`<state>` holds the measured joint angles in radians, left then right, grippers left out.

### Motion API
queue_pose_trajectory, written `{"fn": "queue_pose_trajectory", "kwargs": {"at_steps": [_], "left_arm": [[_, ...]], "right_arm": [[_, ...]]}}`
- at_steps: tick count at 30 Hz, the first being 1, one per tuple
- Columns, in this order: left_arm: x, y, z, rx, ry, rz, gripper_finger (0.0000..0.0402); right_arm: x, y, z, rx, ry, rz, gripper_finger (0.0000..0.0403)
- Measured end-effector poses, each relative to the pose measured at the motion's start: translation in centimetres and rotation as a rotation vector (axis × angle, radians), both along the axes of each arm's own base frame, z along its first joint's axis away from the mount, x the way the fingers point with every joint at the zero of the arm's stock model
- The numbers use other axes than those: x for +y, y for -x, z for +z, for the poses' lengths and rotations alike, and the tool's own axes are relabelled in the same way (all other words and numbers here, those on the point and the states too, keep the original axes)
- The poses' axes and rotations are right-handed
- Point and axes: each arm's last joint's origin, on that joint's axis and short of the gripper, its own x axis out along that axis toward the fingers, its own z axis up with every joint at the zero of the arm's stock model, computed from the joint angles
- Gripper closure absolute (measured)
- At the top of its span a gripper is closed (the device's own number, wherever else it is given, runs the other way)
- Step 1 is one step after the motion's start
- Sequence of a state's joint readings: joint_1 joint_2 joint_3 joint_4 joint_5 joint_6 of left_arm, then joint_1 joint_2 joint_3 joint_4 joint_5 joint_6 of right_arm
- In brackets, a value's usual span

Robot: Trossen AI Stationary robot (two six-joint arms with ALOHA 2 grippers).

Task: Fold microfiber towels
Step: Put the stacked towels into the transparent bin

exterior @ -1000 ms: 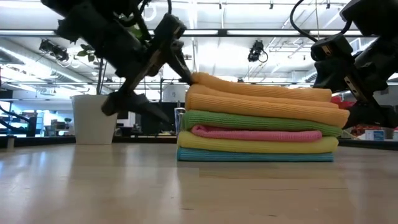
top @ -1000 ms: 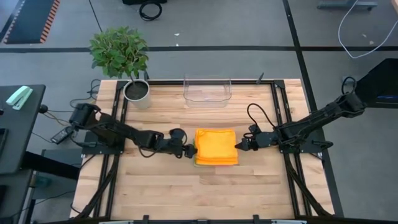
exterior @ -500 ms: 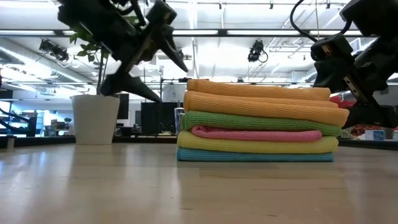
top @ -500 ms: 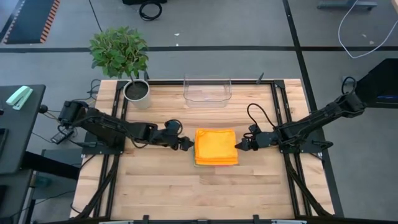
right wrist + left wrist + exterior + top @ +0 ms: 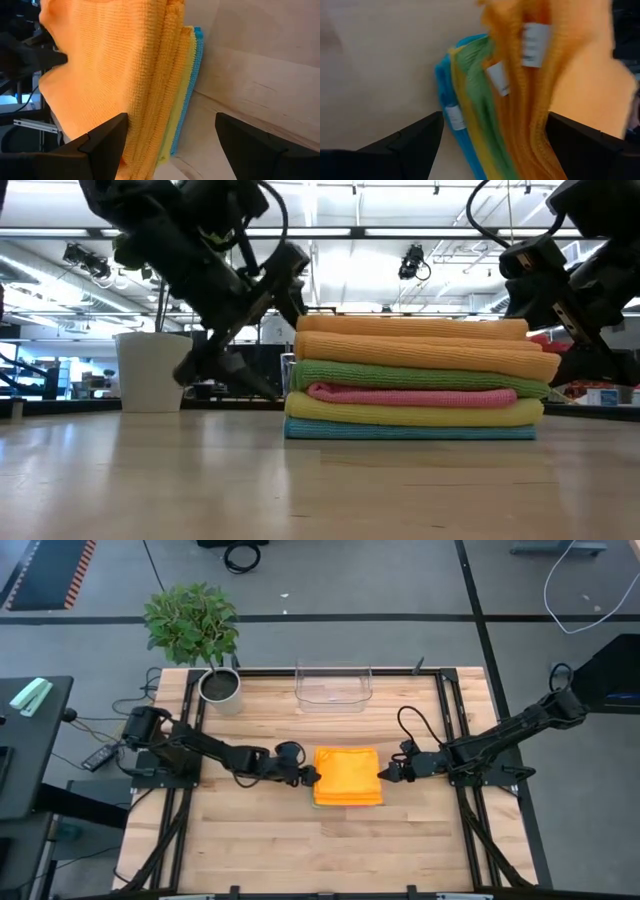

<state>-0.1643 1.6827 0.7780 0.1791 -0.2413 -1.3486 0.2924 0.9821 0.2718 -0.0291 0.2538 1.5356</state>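
From above: sitting mid-table [image 5: 260, 850], a towel stack [image 5: 348, 776], orange on top; left gripper [image 5: 309, 778] and right gripper [image 5: 384, 773] flanking its sides. Level across: showing orange, orange, green, pink, yellow, blue layers [image 5: 415, 380]. Left wrist: fingers [image 5: 415, 137] spreading wide beside white tags [image 5: 536, 44] (print unreadable). Right wrist: fingers [image 5: 107, 135] spreading, pinching nothing.

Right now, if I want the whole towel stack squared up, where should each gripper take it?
Probably by its two short ends. The towel stack lies flat, six folded layers high, with the left gripper open around its left edge and the right gripper open at its right edge. Come in level from both sides, jaws spanning the full height.
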Motion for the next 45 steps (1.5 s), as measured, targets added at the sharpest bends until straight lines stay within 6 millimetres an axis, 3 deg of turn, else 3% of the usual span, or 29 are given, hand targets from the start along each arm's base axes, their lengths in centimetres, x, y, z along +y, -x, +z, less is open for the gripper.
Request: {"fn": "queue_pose_trajectory", "kwargs": {"at_steps": [12, 25, 38, 45], "left_arm": [[-1.6, 0.1, -1.9, 0.063, 0.106, 0.044, 0.0047], [-2.6, -2.3, -2.5, 0.063, 0.098, 0.027, 0.0047], [-2.6, -2.1, -2.4, 0.078, 0.096, 0.015, 0.0047], [-2.6, -2.1, -2.4, 0.08, 0.097, 0.016, 0.0047]], "right_arm": [[-0.1, 0.0, 0.0, 0.004, 0.008, -0.007, 0.0095], [0.0, 0.0, -0.1, 0.006, -0.001, 0.015, 0.0095], [-0.6, 1.4, 2.8, -0.156, 0.02, -0.032, 0.0095], [-0.1, -0.3, 0.8, 0.014, 0.044, -0.049, 0.0095]]}}
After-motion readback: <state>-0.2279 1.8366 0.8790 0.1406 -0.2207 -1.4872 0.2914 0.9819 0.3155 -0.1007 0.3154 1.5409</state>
